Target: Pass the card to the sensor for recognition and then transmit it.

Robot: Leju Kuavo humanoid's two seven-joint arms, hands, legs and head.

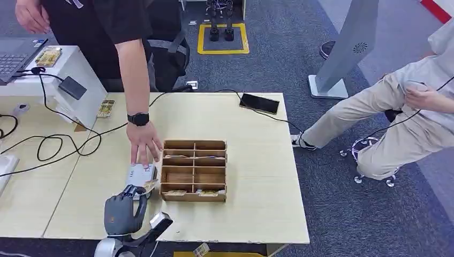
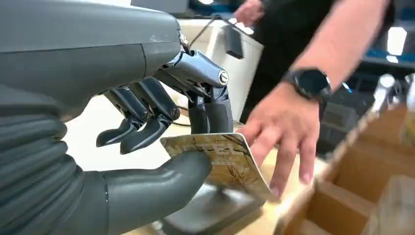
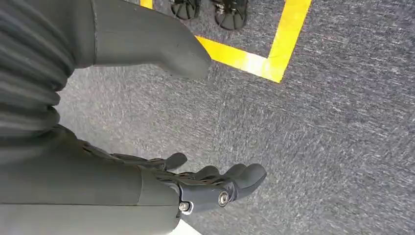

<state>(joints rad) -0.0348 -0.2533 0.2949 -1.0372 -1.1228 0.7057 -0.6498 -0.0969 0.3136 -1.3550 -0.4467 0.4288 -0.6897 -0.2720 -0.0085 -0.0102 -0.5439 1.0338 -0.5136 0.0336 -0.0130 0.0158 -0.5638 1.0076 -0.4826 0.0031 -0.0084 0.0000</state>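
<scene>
At lower left of the head view, the left hand (image 1: 124,210) pinches the card (image 2: 222,159) flat just above the grey sensor (image 1: 141,174), while the right hand (image 3: 205,183) hangs empty, fingers loosely apart.

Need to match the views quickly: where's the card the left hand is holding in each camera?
Head view: card at the left hand, beside the wooden box.
Left wrist view: card pinched between thumb and fingers.
Right wrist view: not in it.
Shared landmark: the person's hand with the watch.
</scene>
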